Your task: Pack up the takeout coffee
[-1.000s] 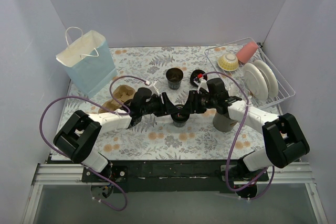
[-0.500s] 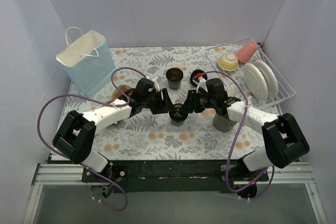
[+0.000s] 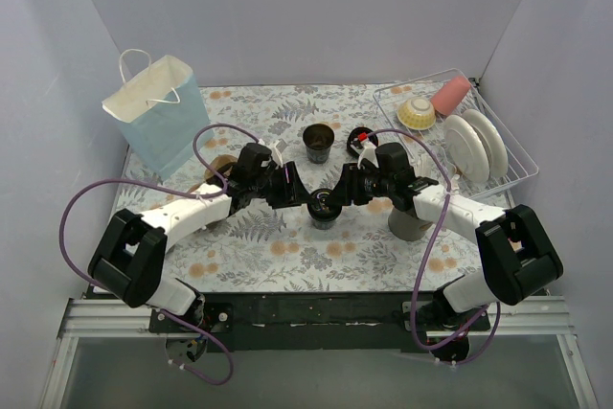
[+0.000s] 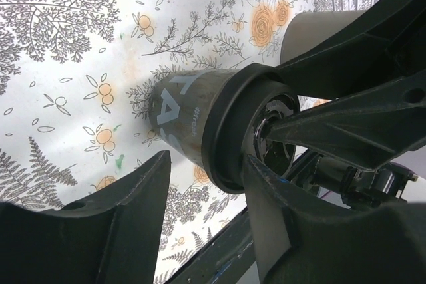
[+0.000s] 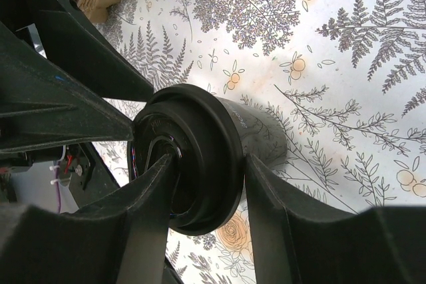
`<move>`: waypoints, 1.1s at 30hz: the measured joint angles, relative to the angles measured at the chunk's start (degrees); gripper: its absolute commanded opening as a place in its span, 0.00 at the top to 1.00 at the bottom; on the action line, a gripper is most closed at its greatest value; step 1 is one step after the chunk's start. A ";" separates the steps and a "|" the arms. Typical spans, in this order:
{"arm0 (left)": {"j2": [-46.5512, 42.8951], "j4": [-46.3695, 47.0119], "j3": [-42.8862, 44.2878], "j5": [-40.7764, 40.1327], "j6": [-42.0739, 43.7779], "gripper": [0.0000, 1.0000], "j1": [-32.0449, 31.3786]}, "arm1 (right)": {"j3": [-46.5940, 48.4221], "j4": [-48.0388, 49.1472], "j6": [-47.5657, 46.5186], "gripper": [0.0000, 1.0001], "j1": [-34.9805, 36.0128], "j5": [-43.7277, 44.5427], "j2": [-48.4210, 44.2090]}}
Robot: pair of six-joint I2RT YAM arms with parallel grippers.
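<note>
Lab booth, plain walls (image 3: 287,7), floral tabletop (image 3: 278,261)

At far left we see a blue bag (image 3: 158,117), a cardboard carrier (image 3: 218,168) just right of it on the floral cloth (image 3: 287,251). Far right, a wire rack (image 3: 421,82) holds plates (image 3: 474,146), a bowl (image 3: 416,112) and a pink cup (image 3: 450,96); a grey holder (image 3: 410,222) stands nearer.

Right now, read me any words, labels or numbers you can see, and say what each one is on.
"TA": big white letters that look like this, on the side of the lidded cup in the left wrist view; further letters curve out of sight.
Small white word beside them: too blurred to read.
On the open cup and the paper bag: nothing readable from the top view.
</note>
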 measured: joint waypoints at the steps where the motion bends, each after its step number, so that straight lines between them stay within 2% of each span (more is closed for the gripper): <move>1: -0.02 0.70 -0.33 0.17 0.02 0.57 0.00 | 0.00 0.07 0.00 0.54 0.00 0.00 0.00; 3: -0.22 1.92 -1.20 0.76 -0.24 0.61 0.00 | -0.04 0.11 0.00 0.54 0.02 0.00 -0.02; 7: -0.44 4.17 -2.25 1.22 -0.55 0.62 0.00 | -0.04 0.15 0.00 0.54 0.02 0.02 -0.02; 10: -0.79 4.98 -2.89 1.18 -0.83 0.53 0.02 | -0.04 0.15 -0.02 0.54 0.02 0.02 -0.02; 13: -1.01 4.50 -3.06 0.81 -0.87 0.51 0.20 | -0.04 0.15 -0.02 0.55 0.02 0.04 -0.02; 24: -2.14 3.91 -3.30 0.22 -0.83 0.60 1.51 | -0.02 0.11 -0.22 0.55 0.02 0.09 -0.11; 33: -0.46 6.97 -3.30 1.53 0.83 0.60 1.90 | -0.02 0.13 -0.55 0.56 0.02 -0.09 -0.11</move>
